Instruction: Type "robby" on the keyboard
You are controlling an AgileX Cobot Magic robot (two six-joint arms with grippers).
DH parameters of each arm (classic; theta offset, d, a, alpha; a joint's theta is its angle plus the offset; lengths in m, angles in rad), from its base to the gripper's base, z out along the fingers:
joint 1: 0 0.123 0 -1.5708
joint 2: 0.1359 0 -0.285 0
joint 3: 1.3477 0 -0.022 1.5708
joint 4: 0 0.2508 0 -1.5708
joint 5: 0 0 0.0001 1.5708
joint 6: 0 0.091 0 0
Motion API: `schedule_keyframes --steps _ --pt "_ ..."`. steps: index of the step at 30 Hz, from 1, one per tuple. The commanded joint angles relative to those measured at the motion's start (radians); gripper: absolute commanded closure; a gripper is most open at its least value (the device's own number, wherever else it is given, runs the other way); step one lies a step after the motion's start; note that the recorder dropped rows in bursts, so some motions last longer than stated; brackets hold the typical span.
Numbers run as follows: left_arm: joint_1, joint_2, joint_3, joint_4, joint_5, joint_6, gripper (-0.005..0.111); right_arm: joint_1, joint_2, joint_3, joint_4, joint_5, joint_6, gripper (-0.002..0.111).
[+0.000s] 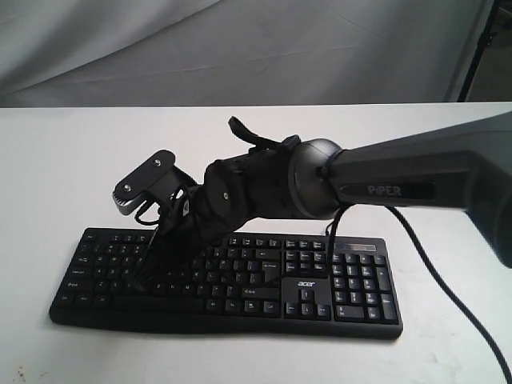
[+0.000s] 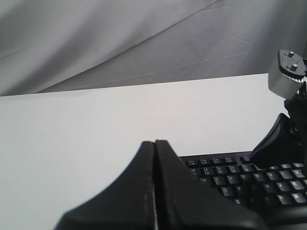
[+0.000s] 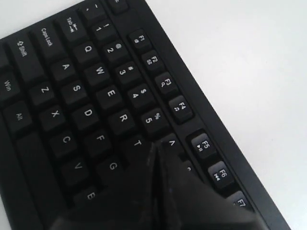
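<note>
The black acer keyboard (image 1: 240, 302) lies flat on the white table, near its front edge. My right gripper (image 1: 150, 272) reaches across from the right and points down at the keyboard's left half. In the right wrist view this gripper (image 3: 156, 146) is shut, its tip over the keyboard (image 3: 86, 96) beside the T key (image 3: 138, 143) and the number row; whether it touches a key I cannot tell. My left gripper (image 2: 154, 143) is shut on nothing, off the keyboard's (image 2: 230, 179) left end above the table. It does not show in the exterior view.
The right arm's black forearm (image 1: 400, 180) spans the keyboard's right half, with its wrist camera (image 1: 144, 182) above the left keys. A black cable (image 1: 448, 288) trails over the table at the right. Grey cloth (image 1: 240, 48) hangs behind the table's far edge.
</note>
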Motion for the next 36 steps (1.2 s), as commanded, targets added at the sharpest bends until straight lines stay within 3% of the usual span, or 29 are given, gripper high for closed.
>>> schedule_keyframes --steps 1,13,22,25,27,30,36 --pt "-0.006 -0.003 0.004 0.005 -0.007 -0.003 0.107 0.006 0.006 -0.005 -0.005 0.000 0.002 0.108" --pt "-0.006 -0.003 0.004 0.005 -0.007 -0.003 0.107 0.010 0.040 -0.005 -0.018 -0.002 0.002 0.108" --pt "-0.006 -0.003 0.004 0.005 -0.007 -0.003 0.107 -0.008 -0.213 0.108 -0.070 0.001 0.039 0.108" --pt "-0.006 -0.003 0.004 0.005 -0.007 -0.003 0.107 -0.029 -0.535 0.361 -0.221 -0.017 0.199 0.108" --pt "-0.006 -0.003 0.004 0.005 -0.007 -0.003 0.107 -0.038 -0.762 0.508 -0.415 -0.012 0.439 0.108" --pt "-0.006 -0.003 0.004 0.005 -0.007 -0.003 0.107 -0.045 -1.018 0.693 -0.662 0.159 0.901 0.108" --pt "-0.006 -0.003 0.004 0.005 -0.007 -0.003 0.107 -0.045 -1.165 0.742 -0.765 0.232 0.971 0.108"
